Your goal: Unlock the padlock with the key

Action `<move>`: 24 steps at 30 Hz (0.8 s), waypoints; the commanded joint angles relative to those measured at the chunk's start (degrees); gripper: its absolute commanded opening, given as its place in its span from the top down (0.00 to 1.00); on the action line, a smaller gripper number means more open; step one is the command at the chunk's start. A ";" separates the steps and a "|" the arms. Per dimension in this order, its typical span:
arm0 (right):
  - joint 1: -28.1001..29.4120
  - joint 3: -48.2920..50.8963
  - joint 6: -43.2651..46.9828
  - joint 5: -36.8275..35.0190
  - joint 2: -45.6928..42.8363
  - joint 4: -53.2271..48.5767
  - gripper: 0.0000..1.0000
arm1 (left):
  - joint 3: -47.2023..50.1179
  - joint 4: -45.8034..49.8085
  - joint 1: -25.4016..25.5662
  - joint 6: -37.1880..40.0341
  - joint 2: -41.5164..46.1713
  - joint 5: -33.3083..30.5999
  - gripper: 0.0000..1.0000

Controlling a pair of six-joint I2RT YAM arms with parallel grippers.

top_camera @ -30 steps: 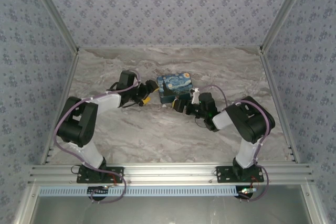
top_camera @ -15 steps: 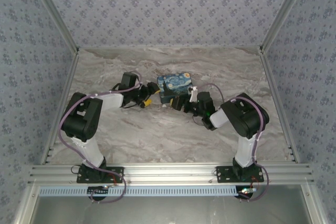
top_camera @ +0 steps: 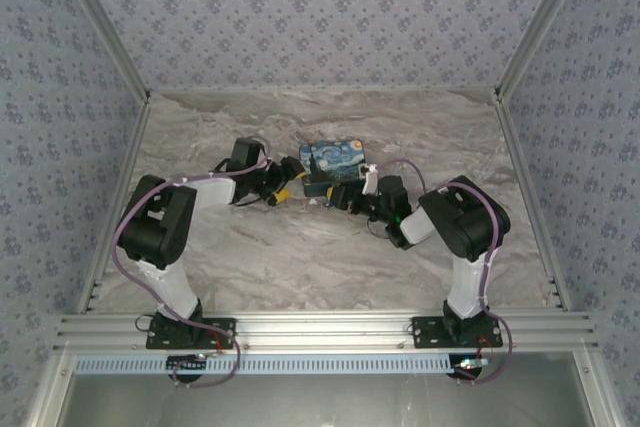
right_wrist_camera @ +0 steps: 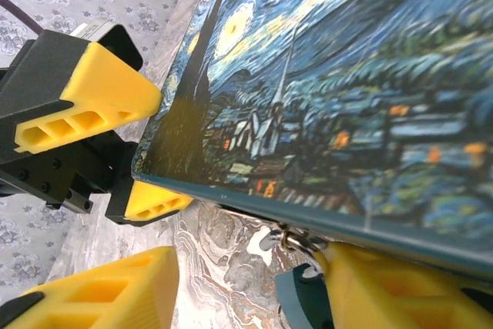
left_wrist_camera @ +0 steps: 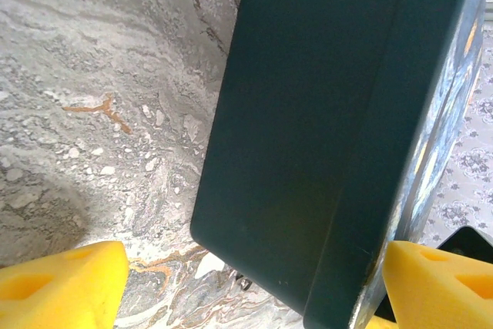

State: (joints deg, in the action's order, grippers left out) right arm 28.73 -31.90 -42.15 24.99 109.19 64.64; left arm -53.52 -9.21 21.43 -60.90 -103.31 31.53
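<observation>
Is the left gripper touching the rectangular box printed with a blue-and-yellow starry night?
Cannot tell. Left wrist view: one yellow finger of the left gripper stands clear of the box, marble between; the other overlaps the box edge, hiding any gap.

A box printed with a starry night scene [top_camera: 335, 157] sits just above the centre of the top view on a grey marbled tabletop [top_camera: 300, 267] — its side plain dark teal, its lid swirling blue and yellow. Floral-patterned walls [top_camera: 320, 7] fill the upper frame; a metal rail [top_camera: 320, 329] crosses the bottom.
</observation>
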 commanded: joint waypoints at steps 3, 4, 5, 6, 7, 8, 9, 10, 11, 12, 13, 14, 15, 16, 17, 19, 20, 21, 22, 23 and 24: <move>-0.48 0.44 -0.02 1.20 0.95 3.30 0.54 | -1.25 -0.02 0.34 0.08 -0.93 0.55 0.14; -0.43 0.36 0.03 1.28 1.02 3.25 0.55 | -1.30 -0.01 0.32 0.11 -0.93 0.49 0.14; -0.36 0.20 0.00 1.38 1.16 3.21 0.56 | -1.25 0.03 0.31 0.15 -0.94 0.56 0.14; -0.35 0.02 -0.11 1.62 1.28 3.11 0.57 | -1.26 0.01 0.38 0.04 -0.93 0.47 0.14; -0.39 -0.09 -0.06 1.73 1.46 2.98 0.57 | -1.25 0.07 0.36 0.00 -0.93 0.46 0.14; -0.26 -0.27 -0.08 1.81 1.66 2.82 0.58 | -1.30 0.07 0.36 0.03 -0.95 0.46 0.14; -0.17 -0.40 -0.04 1.81 1.86 2.69 0.59 | -1.26 0.07 0.35 -0.03 -0.93 0.46 0.14; -0.10 -0.52 -0.10 1.81 2.03 2.59 0.59 | -1.24 0.07 0.30 -0.08 -0.93 0.46 0.14; -0.08 -0.65 -0.04 1.71 2.16 2.49 0.60 | -1.23 0.07 0.31 0.02 -0.89 0.38 0.14; -0.08 -0.70 -0.06 1.63 2.38 2.42 0.61 | -1.16 0.07 0.35 0.04 -0.93 0.38 0.14; -0.07 -0.71 -0.04 1.57 2.58 2.39 0.62 | -1.15 0.07 0.36 -0.05 -0.93 0.38 0.14; -0.08 -0.72 -0.13 1.58 2.69 2.32 0.63 | -1.11 0.07 0.35 0.01 -0.93 0.38 0.14; -0.03 -0.76 -0.12 1.61 2.88 2.20 0.64 | -1.06 0.03 0.36 -0.04 -0.93 0.38 0.14; 0.00 -0.80 -0.14 1.55 3.00 2.23 0.65 | -0.98 0.07 0.35 -0.03 -0.84 0.38 0.14; 0.00 -0.73 -0.12 1.47 2.98 2.20 0.66 | -1.05 0.07 0.32 -0.03 -0.84 0.31 0.14; -0.05 -0.72 -0.15 1.16 3.02 2.15 0.68 | -1.06 0.07 0.37 -0.07 -0.76 0.29 0.14; -0.01 -0.63 -0.13 0.95 3.03 2.15 0.69 | -1.03 0.07 0.37 -0.01 -0.75 0.30 0.14; -0.08 -0.53 -0.15 0.83 2.97 2.14 0.71 | -0.96 0.20 0.30 0.01 -0.71 0.35 0.13; -0.05 -0.43 -0.28 0.61 2.97 2.12 0.72 | -0.96 0.18 0.35 0.05 -0.67 0.12 0.14; -0.08 -0.39 -0.26 0.42 2.96 1.99 0.74 | -0.93 0.25 0.37 0.06 -0.67 0.11 0.14; -0.08 -0.35 -0.27 0.24 3.01 2.03 0.76 | -0.95 0.27 0.28 -0.03 -0.67 0.11 0.13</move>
State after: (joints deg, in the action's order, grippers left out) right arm 28.53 -31.77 -42.63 25.74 111.46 65.60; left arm -53.52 -9.19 21.43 -60.93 -103.31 31.51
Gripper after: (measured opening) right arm 0.260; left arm 0.864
